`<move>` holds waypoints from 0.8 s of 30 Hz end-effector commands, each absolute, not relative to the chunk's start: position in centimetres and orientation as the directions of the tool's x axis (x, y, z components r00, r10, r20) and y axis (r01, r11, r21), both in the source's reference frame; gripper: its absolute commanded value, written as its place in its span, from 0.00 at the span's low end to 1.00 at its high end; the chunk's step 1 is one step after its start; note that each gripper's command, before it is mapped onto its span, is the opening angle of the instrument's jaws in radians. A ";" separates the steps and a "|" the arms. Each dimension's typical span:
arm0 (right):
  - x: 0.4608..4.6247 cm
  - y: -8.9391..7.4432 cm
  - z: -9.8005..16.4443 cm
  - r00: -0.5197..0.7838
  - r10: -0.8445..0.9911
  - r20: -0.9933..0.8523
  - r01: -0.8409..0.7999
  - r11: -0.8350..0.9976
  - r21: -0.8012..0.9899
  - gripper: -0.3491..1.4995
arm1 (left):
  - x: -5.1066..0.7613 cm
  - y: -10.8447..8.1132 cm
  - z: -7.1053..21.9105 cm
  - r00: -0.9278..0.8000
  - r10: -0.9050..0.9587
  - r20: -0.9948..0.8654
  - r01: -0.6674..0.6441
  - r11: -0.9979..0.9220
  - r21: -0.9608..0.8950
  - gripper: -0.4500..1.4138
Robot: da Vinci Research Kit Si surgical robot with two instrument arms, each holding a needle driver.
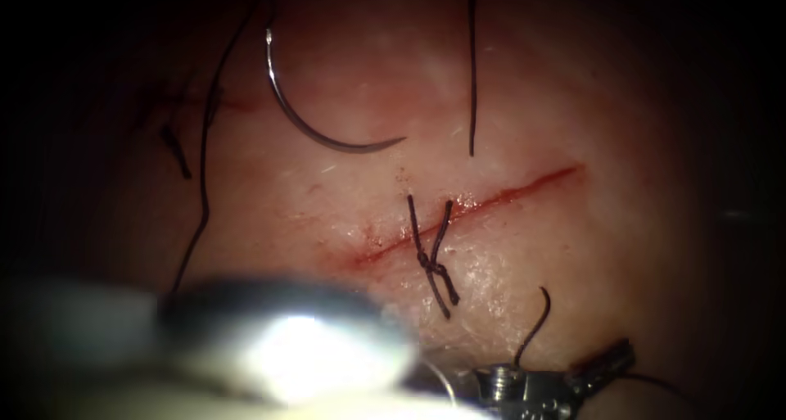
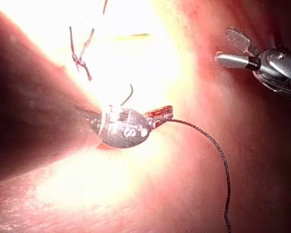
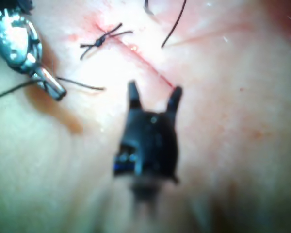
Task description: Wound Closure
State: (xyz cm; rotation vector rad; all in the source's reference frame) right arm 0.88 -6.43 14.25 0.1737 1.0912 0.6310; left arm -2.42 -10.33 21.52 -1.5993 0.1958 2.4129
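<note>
Two tools on show, and only one is busy. The left tool (image 1: 610, 361) sits at 5 o'clock in the endoscope view with its jaws clamped together on the thread (image 2: 218, 150), which trails away slack from its tip. A short curl of it stands up beside the wrist. The right tool (image 3: 155, 92) hangs over the tissue (image 1: 573, 101) with its jaws spread apart, gripping nothing.

The needle (image 1: 327, 117) is loose, lying flat on the surface at 11 o'clock, up and left of the cut (image 1: 508, 195). Neither tool has it, and it looks to be out of the tissue. A dark strand (image 1: 205, 174) runs down past it toward 8 o'clock. One tied knot (image 1: 434, 264) already bridges the cut near centre, and a cut strand (image 1: 472, 68) lies at 12 o'clock.

My read on doing this well: keep that left grip firm but the pull gentle and in line with the knot, so the stitch is not dragged sideways, and keep the slack clear of the needle.
</note>
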 end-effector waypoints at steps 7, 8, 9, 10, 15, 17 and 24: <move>1.42 -6.6 14.3 0.300 0.553 -0.777 -0.341 0.823 0.454 0.82 | -2.32 -10.4 21.6 -0.280 0.134 -0.951 -0.257 -0.965 -0.060 0.00; 1.50 -6.6 14.3 0.296 0.550 -0.781 -0.328 0.826 0.458 0.82 | -2.30 -10.4 21.6 -0.250 0.149 -0.957 -0.261 -0.962 -0.081 0.00; 1.56 -6.6 14.3 0.296 0.549 -0.782 -0.320 0.828 0.460 0.82 | -2.27 -10.4 21.6 -0.231 0.154 -0.961 -0.263 -0.961 -0.091 0.00; 1.63 -6.6 14.3 0.297 0.546 -0.784 -0.312 0.831 0.461 0.82 | -2.24 -10.4 21.6 -0.212 0.160 -0.964 -0.266 -0.959 -0.101 0.00; 1.91 -6.8 14.5 0.305 0.519 -0.799 -0.242 0.853 0.462 0.79 | -1.86 -10.2 21.5 -0.054 0.213 -0.976 -0.287 -0.939 -0.189 0.00; 1.99 -6.9 14.6 0.300 0.524 -0.797 -0.226 0.851 0.475 0.78 | -1.78 -10.2 21.5 -0.010 0.219 -0.976 -0.275 -0.939 -0.208 0.00; 2.36 -7.1 14.9 0.295 0.522 -0.800 -0.234 0.851 0.470 0.72 | -1.83 -10.1 21.4 0.104 0.259 -0.960 -0.233 -0.932 -0.276 0.00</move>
